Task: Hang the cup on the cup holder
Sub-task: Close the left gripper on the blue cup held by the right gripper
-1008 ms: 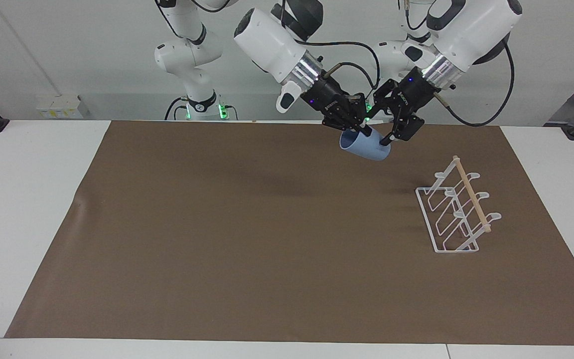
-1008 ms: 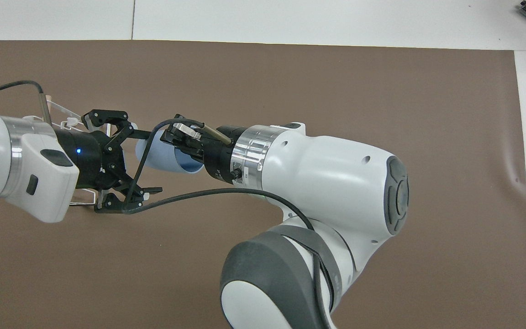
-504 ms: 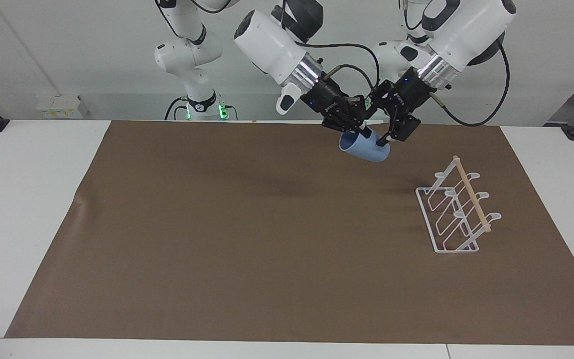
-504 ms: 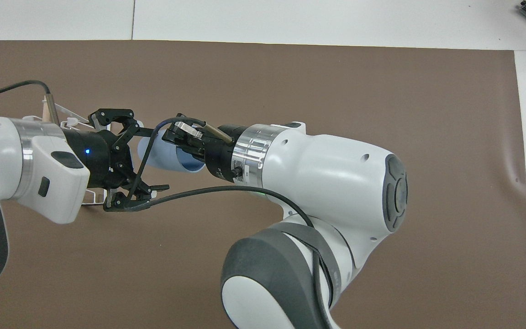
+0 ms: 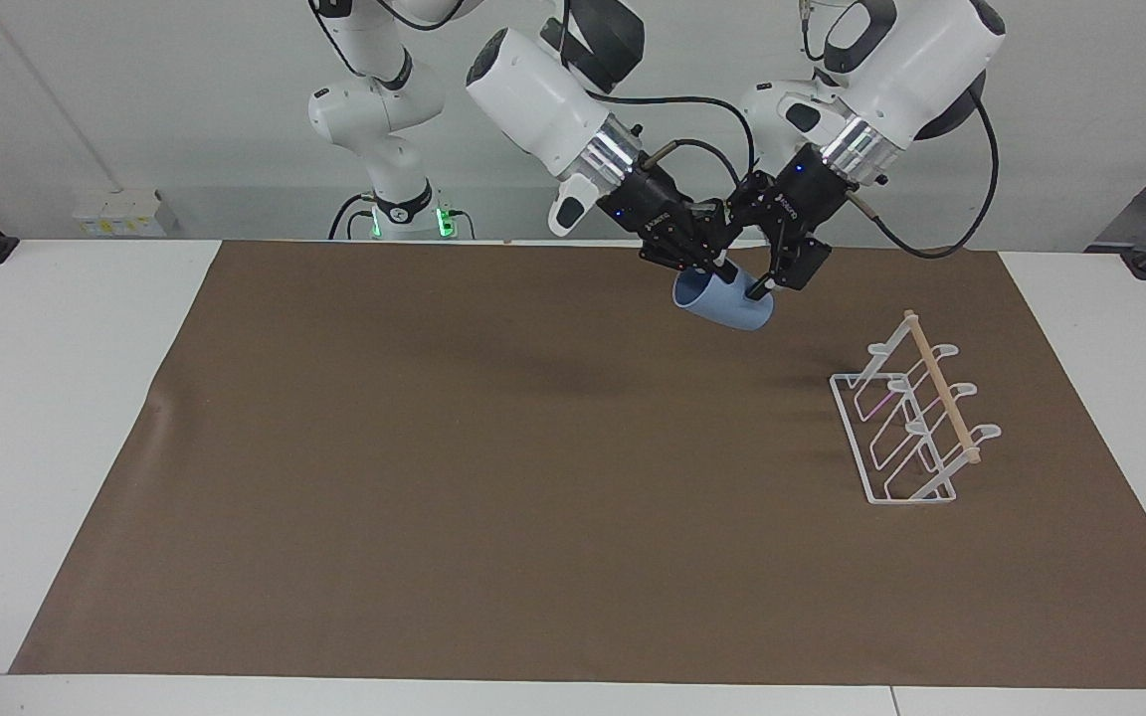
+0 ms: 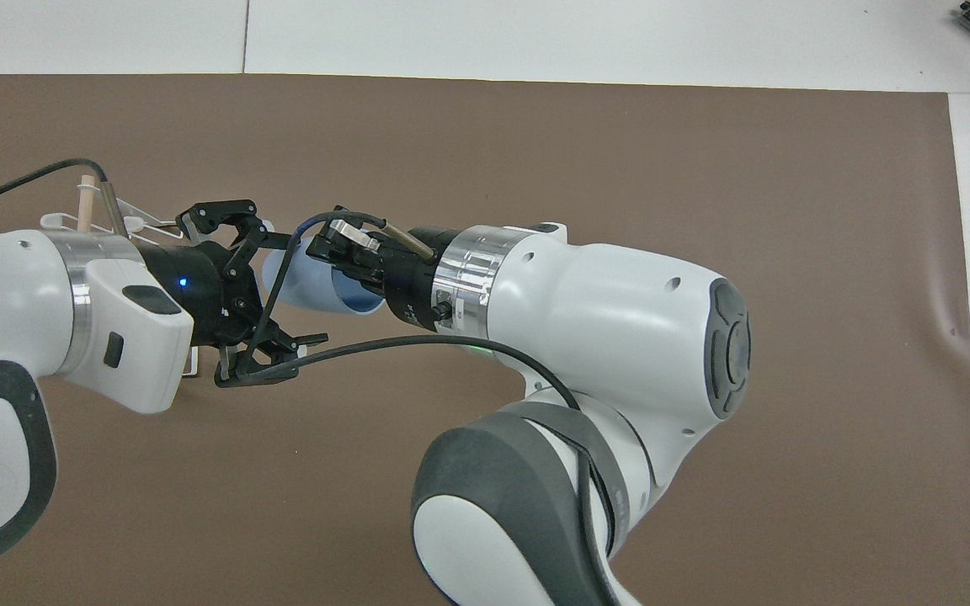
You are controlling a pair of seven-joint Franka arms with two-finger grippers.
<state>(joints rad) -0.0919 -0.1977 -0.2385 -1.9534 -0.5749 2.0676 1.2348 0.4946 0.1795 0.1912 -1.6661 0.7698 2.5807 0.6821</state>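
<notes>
Held aloft over the brown mat, the cup (image 5: 723, 301) is pinched at its rim by the right claw (image 5: 715, 267). The left claw (image 5: 770, 281), spread wide around its base, should close squarely before release, then carry it to the cup holder (image 5: 916, 418).

facing: high, across table toward robots | overhead: steeply down, closer | shared: brown mat (image 5: 533, 477)

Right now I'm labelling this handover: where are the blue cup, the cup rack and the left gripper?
blue cup (image 5: 727, 303), facing view, its side wall.
cup rack (image 5: 943, 398), facing view, its wooden bar.
left gripper (image 5: 777, 273), facing view, between its open fingertips.
</notes>
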